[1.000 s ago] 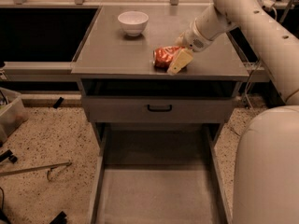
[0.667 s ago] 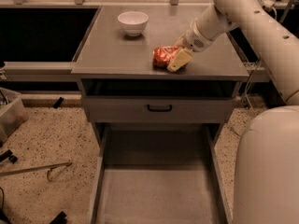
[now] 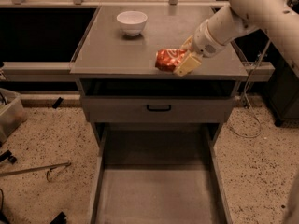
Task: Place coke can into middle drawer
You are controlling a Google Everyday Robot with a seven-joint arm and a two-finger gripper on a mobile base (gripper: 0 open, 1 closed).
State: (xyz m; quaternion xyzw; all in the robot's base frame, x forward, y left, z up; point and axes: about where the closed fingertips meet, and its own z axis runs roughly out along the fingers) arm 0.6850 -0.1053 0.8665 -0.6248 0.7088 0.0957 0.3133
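Observation:
The coke can (image 3: 168,59), red and dented, lies on its side on the grey cabinet top (image 3: 117,50) near its front edge. My gripper (image 3: 181,57) reaches in from the right. One cream finger (image 3: 188,64) is in front of the can's right end and the other is behind it, and both press on the can. The middle drawer (image 3: 159,195) is pulled out wide below, with a bare flat grey floor and low side walls. Nothing lies in it.
A white bowl (image 3: 131,21) stands at the back of the cabinet top. A shut drawer front with a black handle (image 3: 158,108) sits under the top. A metal rod (image 3: 35,169) and a bin (image 3: 7,113) lie on the speckled floor to the left. My white arm (image 3: 252,8) fills the upper right.

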